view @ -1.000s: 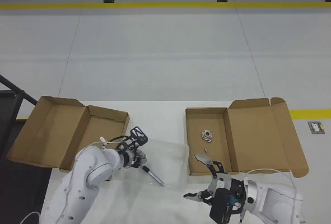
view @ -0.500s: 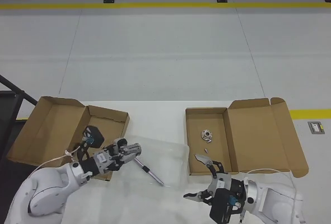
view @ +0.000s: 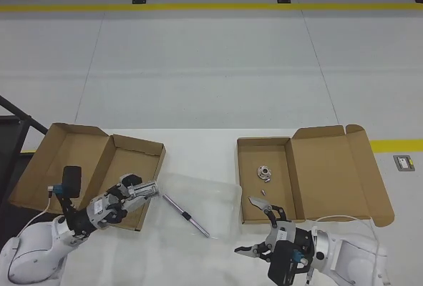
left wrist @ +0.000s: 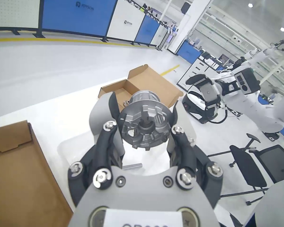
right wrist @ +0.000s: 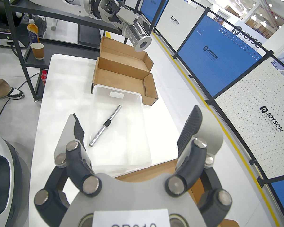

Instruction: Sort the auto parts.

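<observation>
Metal hub (left wrist: 143, 124) clamped in left claw (left wrist: 144, 109) — above cardboard box (view: 129, 161).

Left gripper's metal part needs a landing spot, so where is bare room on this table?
The left cardboard box floor looks bare. The clear bin is free between the rod and the right box. That box is crowded near the right gripper.

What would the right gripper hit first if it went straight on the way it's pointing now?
Hard to say: the open right gripper aims over the near rim of the clear plastic tray. The metal rod lies in the tray. The gripper's height above the tray is hard to judge.
</observation>
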{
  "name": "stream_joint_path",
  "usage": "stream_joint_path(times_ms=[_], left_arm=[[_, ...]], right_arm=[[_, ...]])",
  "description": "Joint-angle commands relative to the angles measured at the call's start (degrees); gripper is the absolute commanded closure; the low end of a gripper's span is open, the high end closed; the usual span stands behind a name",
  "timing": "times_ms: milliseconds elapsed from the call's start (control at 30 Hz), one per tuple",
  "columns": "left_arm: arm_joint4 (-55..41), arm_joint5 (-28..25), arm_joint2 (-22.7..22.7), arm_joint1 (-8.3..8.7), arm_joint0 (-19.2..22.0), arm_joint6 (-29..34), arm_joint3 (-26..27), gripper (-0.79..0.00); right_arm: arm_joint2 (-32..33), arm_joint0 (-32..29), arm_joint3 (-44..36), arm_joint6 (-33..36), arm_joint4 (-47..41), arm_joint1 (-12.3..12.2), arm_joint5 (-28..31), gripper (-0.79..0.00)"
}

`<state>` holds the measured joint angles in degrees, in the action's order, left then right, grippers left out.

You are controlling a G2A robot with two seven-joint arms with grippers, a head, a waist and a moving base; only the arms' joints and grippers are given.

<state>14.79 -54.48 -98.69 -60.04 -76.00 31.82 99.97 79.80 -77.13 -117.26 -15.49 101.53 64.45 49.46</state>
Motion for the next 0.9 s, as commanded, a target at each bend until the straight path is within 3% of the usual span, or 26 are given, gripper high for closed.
stream_joint_path(times_ms=[0, 233, 500, 867], left_arm=[[0.72, 0.50, -0.77, 0.14, -0.16, -0.62, -0.41, 0.000], [12.91, 12.46, -5.88, 0.52, -1.91, -2.56, -0.68, 0.000], [25.78, 27.16, -6.75, 1.31, 1.90, 2.43, -5.22, 0.000], [27.24, 28.10, -6.18, 1.30, 1.76, 2.28, -5.55, 0.000]], right_arm=[[0.00, 0.00, 0.00, -0.01, 0.02, 0.00, 0.01, -0.785], [0.00, 0.00, 0.00, -0.01, 0.02, 0.00, 0.01, -0.785], [0.00, 0.00, 0.00, -0.01, 0.02, 0.00, 0.01, -0.785], [0.00, 0.00, 0.00, -0.01, 0.02, 0.00, 0.01, -0.785]])
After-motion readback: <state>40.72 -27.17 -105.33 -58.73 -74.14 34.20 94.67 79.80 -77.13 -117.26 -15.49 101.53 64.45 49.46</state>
